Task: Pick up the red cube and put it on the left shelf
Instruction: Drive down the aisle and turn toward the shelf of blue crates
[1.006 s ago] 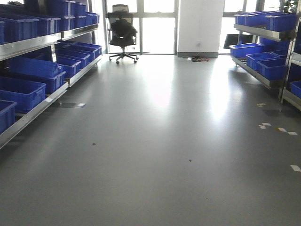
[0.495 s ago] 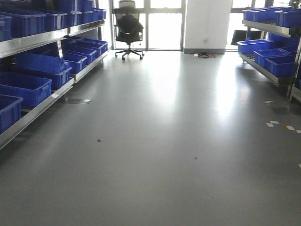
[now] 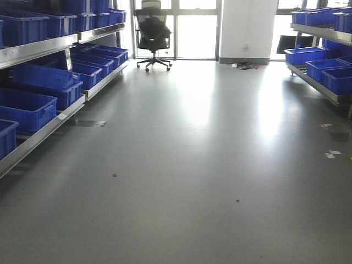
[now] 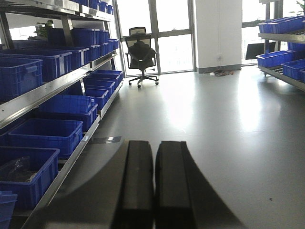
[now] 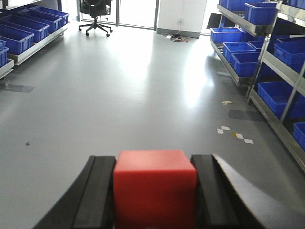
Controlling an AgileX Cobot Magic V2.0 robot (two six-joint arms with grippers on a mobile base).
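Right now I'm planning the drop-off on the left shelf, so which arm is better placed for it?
The right. The right claw is shut on the red cube, while the left claw is shut with nothing in it. The left shelf stands off to the side.

Bright daylight from blown-out windows [image 3: 192, 36], glare on floor [image 3: 192, 110], foreground seemingly soft

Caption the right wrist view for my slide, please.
Black fingers of right gripper clamp a red cube above grey floor.
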